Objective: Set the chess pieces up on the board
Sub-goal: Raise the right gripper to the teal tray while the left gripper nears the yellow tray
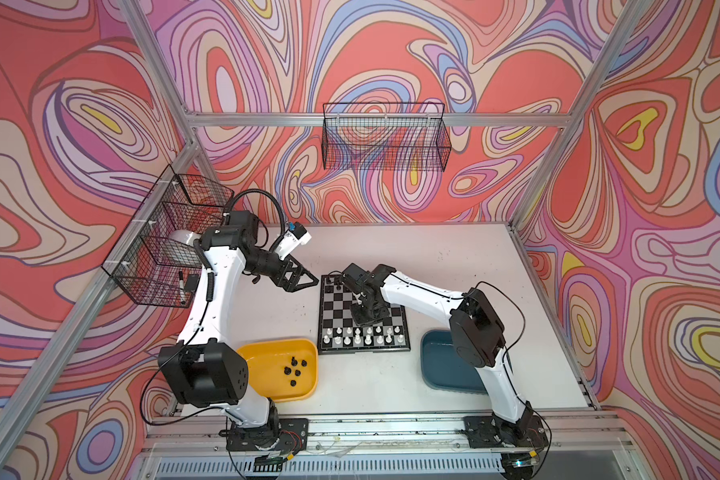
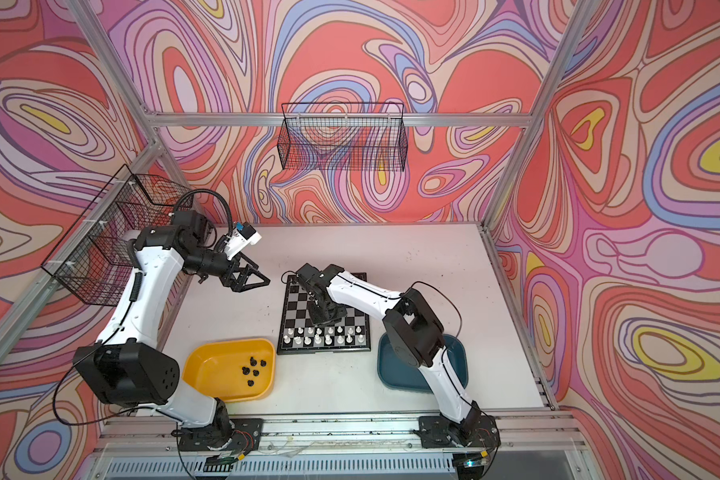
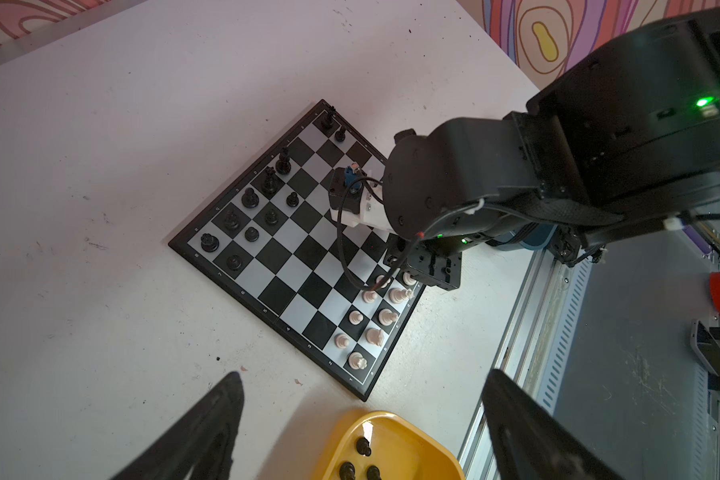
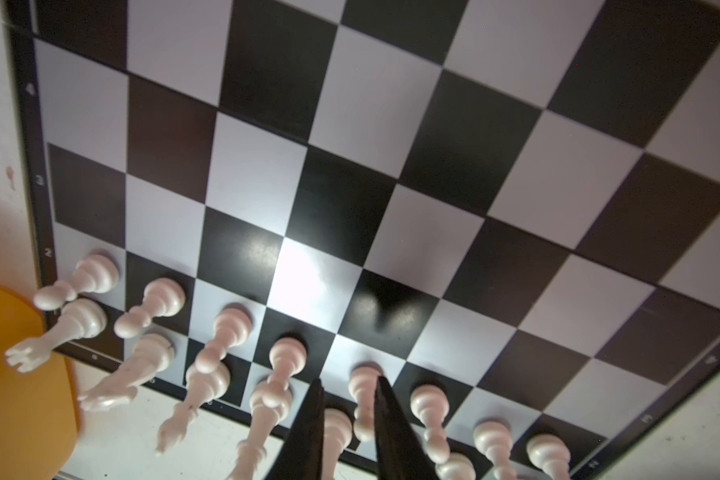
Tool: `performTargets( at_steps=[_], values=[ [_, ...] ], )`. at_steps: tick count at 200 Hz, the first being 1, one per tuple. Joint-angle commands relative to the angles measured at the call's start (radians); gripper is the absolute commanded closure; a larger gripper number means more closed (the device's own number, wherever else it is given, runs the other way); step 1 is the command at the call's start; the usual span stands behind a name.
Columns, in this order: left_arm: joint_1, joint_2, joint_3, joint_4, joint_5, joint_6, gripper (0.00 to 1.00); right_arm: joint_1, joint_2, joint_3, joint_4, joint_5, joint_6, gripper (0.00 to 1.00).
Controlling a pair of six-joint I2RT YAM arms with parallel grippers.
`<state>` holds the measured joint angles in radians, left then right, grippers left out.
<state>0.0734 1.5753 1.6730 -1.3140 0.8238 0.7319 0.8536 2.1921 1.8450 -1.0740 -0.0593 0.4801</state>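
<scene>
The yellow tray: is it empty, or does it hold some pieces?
Not empty. The yellow tray holds several small black chess pieces, lying loose toward its right side in both top views.

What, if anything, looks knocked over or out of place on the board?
Nothing stands out. The white chess pieces stand upright in two rows at the board's near edge; black pieces stand upright along its far edge, with gaps. Loose black pieces sit in the yellow tray.

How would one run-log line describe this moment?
left gripper: open, empty, raised beside board | right gripper: low over white pieces, grip unclear | yellow tray: holds loose black pieces
</scene>
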Motion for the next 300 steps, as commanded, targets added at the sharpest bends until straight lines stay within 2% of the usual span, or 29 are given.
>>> performTargets(
  at_steps=[1, 120, 175, 205, 246, 269, 300],
  values=[
    [0.008, 0.003, 0.024, -0.031, 0.021, 0.014, 0.09, 0.008, 0.005, 0.017, -0.026, 0.031, -0.011, 0.77],
    [0.007, -0.033, 0.03, -0.037, -0.005, 0.011, 0.09, 0.008, -0.066, 0.108, -0.057, 0.062, -0.024, 0.76],
    [0.006, -0.048, 0.04, -0.06, -0.037, 0.033, 0.08, 0.004, -0.219, 0.041, -0.016, 0.144, 0.023, 0.76],
    [-0.023, -0.006, 0.097, -0.097, -0.032, 0.011, 0.08, -0.001, -0.354, -0.07, 0.089, 0.225, 0.057, 0.76],
    [-0.163, 0.023, 0.142, -0.094, -0.124, -0.057, 0.08, -0.011, -0.602, -0.307, 0.178, 0.307, 0.085, 0.77],
    [-0.219, 0.02, 0.117, -0.081, -0.203, -0.06, 0.08, -0.028, -0.712, -0.421, 0.194, 0.334, 0.081, 0.78],
    [-0.226, -0.006, 0.047, -0.05, -0.241, -0.09, 0.08, -0.035, -0.841, -0.565, 0.244, 0.351, 0.096, 0.78]
  ],
)
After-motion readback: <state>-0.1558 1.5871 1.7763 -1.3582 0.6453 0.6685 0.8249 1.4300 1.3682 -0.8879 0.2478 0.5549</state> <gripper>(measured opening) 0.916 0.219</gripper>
